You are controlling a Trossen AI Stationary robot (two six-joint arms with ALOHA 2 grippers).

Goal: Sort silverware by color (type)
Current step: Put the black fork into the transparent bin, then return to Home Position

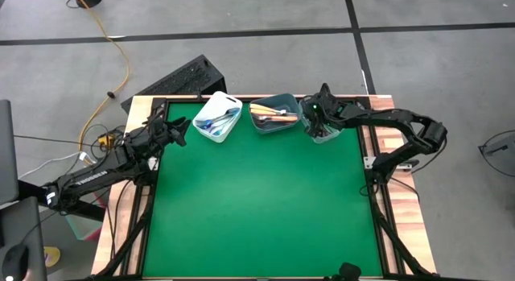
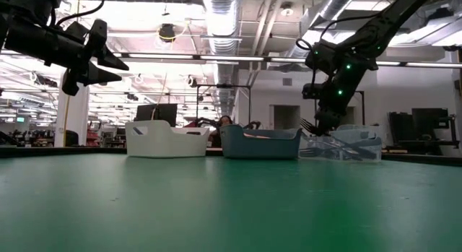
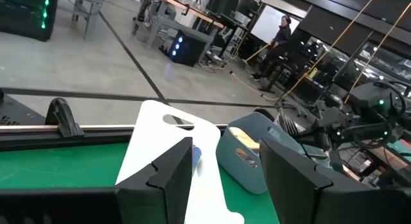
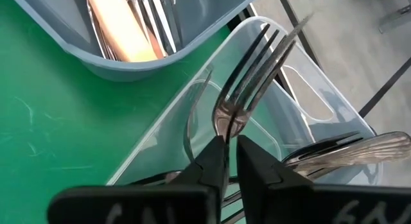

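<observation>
**Colleague:** Where is the right tool at this moment?

**Me:** Well, from my remote seat I see the right tool (image 4: 230, 150) poised over the clear bin (image 4: 302, 102) at the far right of the row of three bins. Its fingers (image 4: 209, 163) stand narrow, with only a slim gap, and the neck of a fork (image 4: 247, 79) sits in that gap, tines pointing away from the wrist. Whether the fingers grip the fork or merely flank it, I cannot tell. More silverware lies in the clear bin beneath (a patterned silver handle (image 4: 359, 150) shows at one side).

**Colleague:** And the other bins?

**Me:** In the high view the white bin (image 1: 217, 116) holds blue-handled pieces (image 1: 216, 122). The grey-blue bin (image 1: 274, 113), just beside it, holds yellow-orange-handled ones (image 1: 269, 112). The clear bin touches or nearly touches the grey-blue one; all three sit along the far edge of the green table (image 1: 265, 208).

**Colleague:** The left arm?

**Me:** The left tool (image 3: 225, 176) hangs above the table's far left corner, near the white bin, fingers (image 3: 170, 179) partly open and holding nothing. In the low view it floats well above the mat. A person (image 3: 281, 31) stands far off in the room beyond.
</observation>
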